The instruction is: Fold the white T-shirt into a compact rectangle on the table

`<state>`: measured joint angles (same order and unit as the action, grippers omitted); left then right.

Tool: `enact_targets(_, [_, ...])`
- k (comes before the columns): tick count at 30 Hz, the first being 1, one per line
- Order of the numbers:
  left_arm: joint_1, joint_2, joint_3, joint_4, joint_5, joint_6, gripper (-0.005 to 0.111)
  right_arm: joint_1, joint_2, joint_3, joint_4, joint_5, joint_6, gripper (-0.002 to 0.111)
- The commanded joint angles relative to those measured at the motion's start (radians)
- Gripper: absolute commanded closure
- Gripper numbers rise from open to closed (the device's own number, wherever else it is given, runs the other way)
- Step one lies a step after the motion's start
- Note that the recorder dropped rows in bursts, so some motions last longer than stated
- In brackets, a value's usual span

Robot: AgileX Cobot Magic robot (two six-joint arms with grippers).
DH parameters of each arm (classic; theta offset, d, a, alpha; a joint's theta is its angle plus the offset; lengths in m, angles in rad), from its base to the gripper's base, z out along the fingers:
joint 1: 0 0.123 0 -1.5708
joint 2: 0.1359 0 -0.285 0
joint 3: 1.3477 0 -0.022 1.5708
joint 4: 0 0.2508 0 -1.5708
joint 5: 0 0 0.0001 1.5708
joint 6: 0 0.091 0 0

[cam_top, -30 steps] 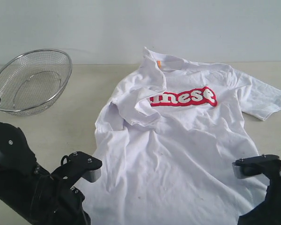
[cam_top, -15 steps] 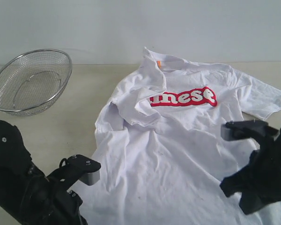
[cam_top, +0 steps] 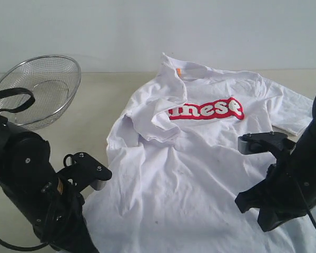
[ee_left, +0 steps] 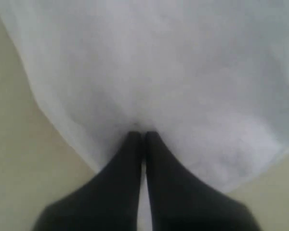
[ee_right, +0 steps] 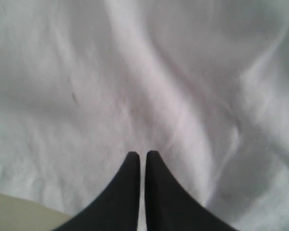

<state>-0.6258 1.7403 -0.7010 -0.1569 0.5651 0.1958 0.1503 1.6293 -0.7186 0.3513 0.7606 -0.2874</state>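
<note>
On wide pale beige wood-grain table (cam_top: 95, 110): white short-sleeved cotton T-shirt with red lettering (cam_top: 200, 174), spread chest-up, unmoved, one sleeve turned in over chest. Shifted since a second ago: right arm (cam_top: 292, 179), up from hem edge to over shirt's side. Probably lining up next fold. At left gripper (ee_left: 143, 134): black fingers (ee_left: 127, 159) clenched together, against cloth near hem corner; pinching or just touching, cannot tell. At right gripper (ee_right: 142, 154): clenched on nothing, over fabric.

The left arm (cam_top: 34, 182) is seen raised at the near left, and the right arm (cam_top: 297, 176) bent at the near right. On the left end effector (ee_left: 143, 134) and the right end effector (ee_right: 142, 154), the fingers are pressed together.
</note>
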Motion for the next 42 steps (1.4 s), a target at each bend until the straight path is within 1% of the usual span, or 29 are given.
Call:
enact_targets(1, [-0.002,0.052,0.004,0.008,0.009,-0.023,0.102,-0.001,-0.002,-0.004,0.002,-0.008,-0.008,0.108])
enact_targets(6, [-0.002,0.052,0.026,-0.004,0.043,-0.023,0.102,-0.001,-0.002,-0.004,0.002,-0.008,-0.01,0.108])
enact_targets(16, [-0.004,0.051,0.106,-0.045,0.051,-0.02,0.102,-0.001,-0.002,-0.004,-0.013,0.01,-0.012,0.108])
enact_targets(19, [-0.004,0.037,0.133,-0.119,0.035,0.041,0.102,-0.001,-0.002,-0.004,-0.013,0.006,-0.012,0.108])
enact_targets(21, [-0.004,0.012,0.14,-0.17,0.042,0.088,0.102,-0.001,-0.002,-0.004,-0.013,0.006,-0.012,0.108])
enact_targets(25, [-0.004,-0.071,0.153,-0.176,0.089,0.084,0.102,-0.001,-0.002,-0.004,-0.022,0.008,-0.01,0.108])
enact_targets(28, [-0.004,-0.103,0.165,-0.176,0.097,0.07,0.102,-0.001,-0.002,-0.004,-0.037,0.033,-0.01,0.108])
enact_targets(30, [-0.004,-0.117,0.18,-0.176,0.085,0.07,0.102,-0.001,-0.002,-0.004,-0.071,0.075,0.011,0.108])
enact_targets(31, [-0.004,-0.117,0.182,-0.176,0.067,0.07,0.102,-0.001,-0.002,-0.004,-0.114,0.088,0.052,0.108])
enact_targets(34, [-0.004,-0.121,0.182,-0.176,0.057,0.066,0.102,-0.001,-0.002,-0.004,-0.188,0.097,0.123,0.108])
enact_targets(38, [-0.004,-0.157,0.182,-0.184,0.061,0.066,0.102,-0.001,-0.002,-0.004,-0.167,0.103,0.11,0.108])
enact_targets(40, [-0.004,-0.202,0.182,-0.188,0.063,0.066,0.102,-0.001,-0.006,-0.011,-0.147,0.088,0.101,0.108])
enact_targets(42, [-0.004,-0.264,0.179,-0.195,0.078,0.066,0.102,-0.001,-0.023,-0.035,-0.091,0.074,0.053,0.108])
